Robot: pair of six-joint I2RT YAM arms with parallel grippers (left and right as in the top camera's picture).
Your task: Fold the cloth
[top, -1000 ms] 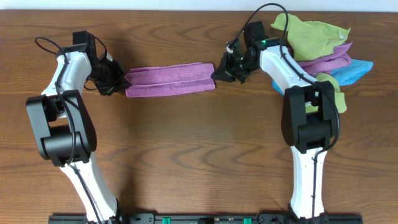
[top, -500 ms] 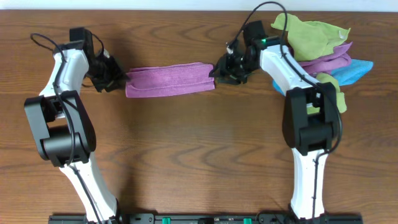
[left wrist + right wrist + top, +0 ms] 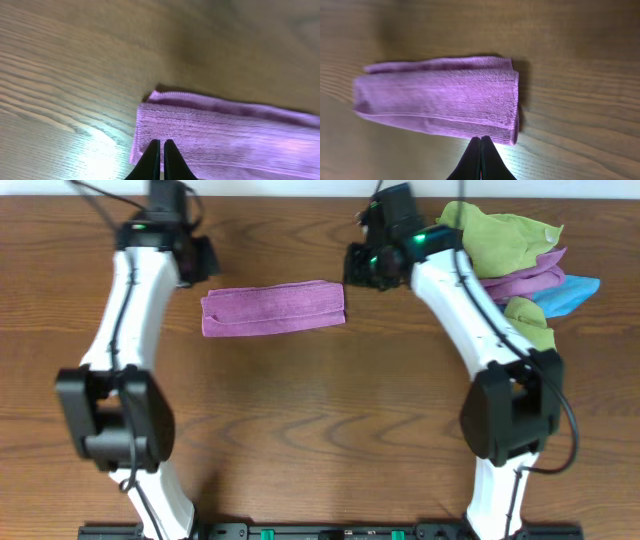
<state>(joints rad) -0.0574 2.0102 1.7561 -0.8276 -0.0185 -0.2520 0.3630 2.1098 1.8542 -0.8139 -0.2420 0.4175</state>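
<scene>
Both arms have lifted off the cloth (image 3: 273, 308), now a narrow folded strip toward the table's (image 3: 300, 430) 11 o'clock. At its 10 o'clock the left gripper (image 3: 161, 160) and at 2 o'clock the right gripper (image 3: 481, 157) hang pressed together, empty. A crosswise fold likely remains.

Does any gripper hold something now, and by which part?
Nothing is held. The left gripper and the right gripper are both shut and empty, clear of the folded cloth.
</scene>
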